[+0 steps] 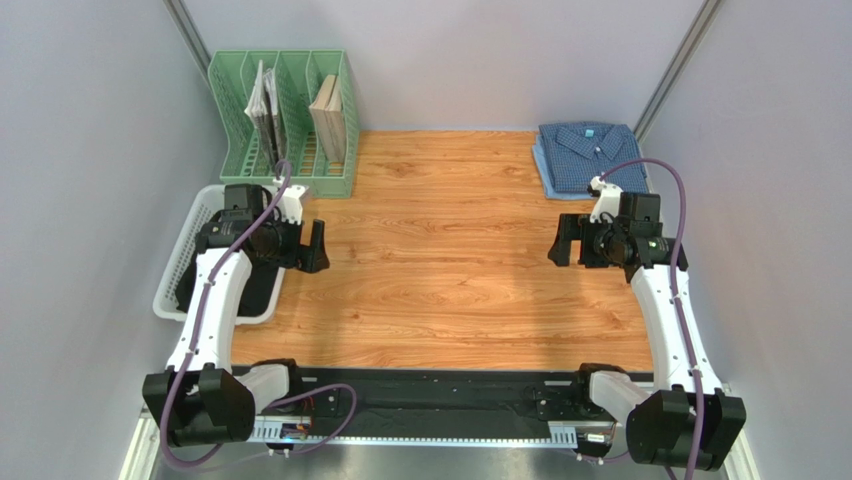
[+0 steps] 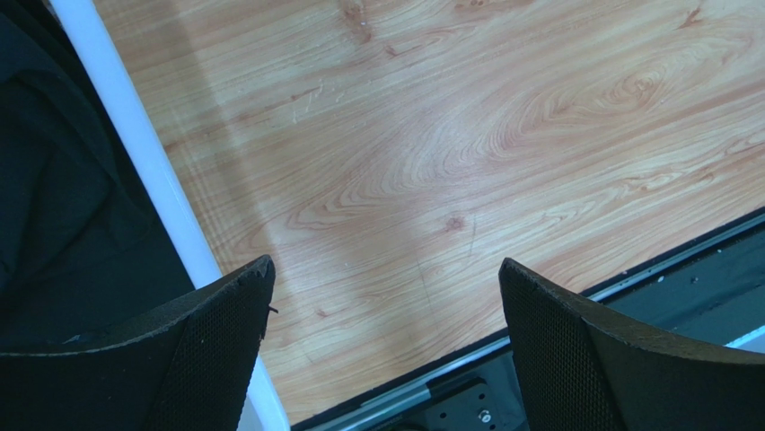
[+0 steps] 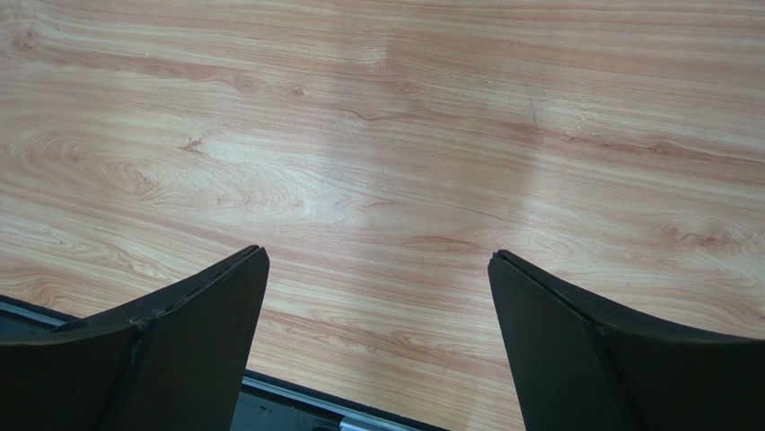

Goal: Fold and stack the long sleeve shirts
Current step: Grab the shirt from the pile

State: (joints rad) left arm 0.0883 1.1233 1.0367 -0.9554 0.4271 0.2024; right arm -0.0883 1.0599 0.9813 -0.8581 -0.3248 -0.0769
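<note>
Black shirt lies in the white basket at the left bench edge, largely hidden under the left arm from above. Blue shirt, folded at the far right corner, shows in the top view only. Left gripper and right gripper: jaws apart, empty, over bare wood.

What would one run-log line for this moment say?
left gripper: open, empty | right gripper: open, empty | blue shirt: folded, far right | black shirt: in white basket
</note>
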